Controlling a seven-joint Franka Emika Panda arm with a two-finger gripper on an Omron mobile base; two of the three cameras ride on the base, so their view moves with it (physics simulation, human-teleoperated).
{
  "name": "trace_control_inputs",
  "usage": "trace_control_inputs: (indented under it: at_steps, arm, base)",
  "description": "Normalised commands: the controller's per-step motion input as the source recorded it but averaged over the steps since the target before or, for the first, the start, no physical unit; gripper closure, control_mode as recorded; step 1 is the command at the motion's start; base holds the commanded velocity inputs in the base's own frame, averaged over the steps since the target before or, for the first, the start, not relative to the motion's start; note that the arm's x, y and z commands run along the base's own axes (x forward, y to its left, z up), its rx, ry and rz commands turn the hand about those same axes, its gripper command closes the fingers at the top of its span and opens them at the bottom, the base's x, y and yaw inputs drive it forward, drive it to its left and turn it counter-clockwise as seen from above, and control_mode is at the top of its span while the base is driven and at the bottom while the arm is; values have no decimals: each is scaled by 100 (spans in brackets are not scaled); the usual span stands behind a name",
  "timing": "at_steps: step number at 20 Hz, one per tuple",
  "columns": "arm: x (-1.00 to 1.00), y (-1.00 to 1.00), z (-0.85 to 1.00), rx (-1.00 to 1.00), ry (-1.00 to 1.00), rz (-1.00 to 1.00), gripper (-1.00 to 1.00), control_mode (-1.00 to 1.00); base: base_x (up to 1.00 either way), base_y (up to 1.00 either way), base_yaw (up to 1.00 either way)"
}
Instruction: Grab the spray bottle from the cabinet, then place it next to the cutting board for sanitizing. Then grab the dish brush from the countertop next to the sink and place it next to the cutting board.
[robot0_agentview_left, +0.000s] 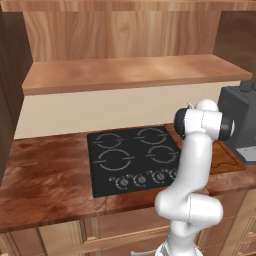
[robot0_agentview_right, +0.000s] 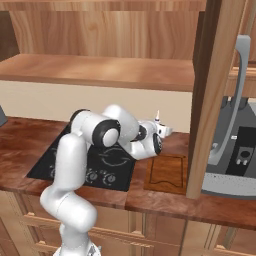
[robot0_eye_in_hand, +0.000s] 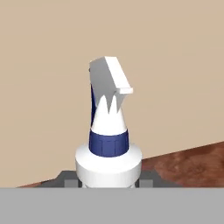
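The gripper (robot0_eye_in_hand: 109, 181) held the spray bottle (robot0_eye_in_hand: 108, 131), with one dark finger tip on each side of its round white body. In the hand view, the bottle stood up in the middle, with a dark blue ring around its neck and a white trigger head on top. No writing or label could be read on it. Behind it was a plain tan wall, and a bit of the reddish-brown countertop (robot0_eye_in_hand: 188, 164) showed low on the right.

In the right base view, the white arm reached over the black stove top (robot0_agentview_right: 85, 165), and its hand was just above the far end of the cutting board (robot0_agentview_right: 167, 172). A tiny tip of the bottle (robot0_agentview_right: 157, 116) poked up over the hand. The board lay flat on the countertop (robot0_agentview_right: 30, 137), just beside the stove top. A tall brown cabinet door (robot0_agentview_right: 210, 95) with a grey bar handle (robot0_agentview_right: 240, 90) stood open on the right.

In the left base view, the arm hid most of the cutting board (robot0_agentview_left: 225, 160). A dark grey machine (robot0_agentview_left: 242, 120) stood on the counter at the right. No brand names could be read anywhere.
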Motion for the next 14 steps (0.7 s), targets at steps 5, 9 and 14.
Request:
trace_control_inputs:
  at_steps: [5,9,14]
  arm:
    - [-12,4,-61,-5,-2,0,-100,-100]
    - [-20,0,-45,0,-3,0,-100,-100]
    - [-31,3,-44,0,-1,0,-100,-100]
  base:
    - [0,0,0]
    - [0,0,0]
    - [0,0,0]
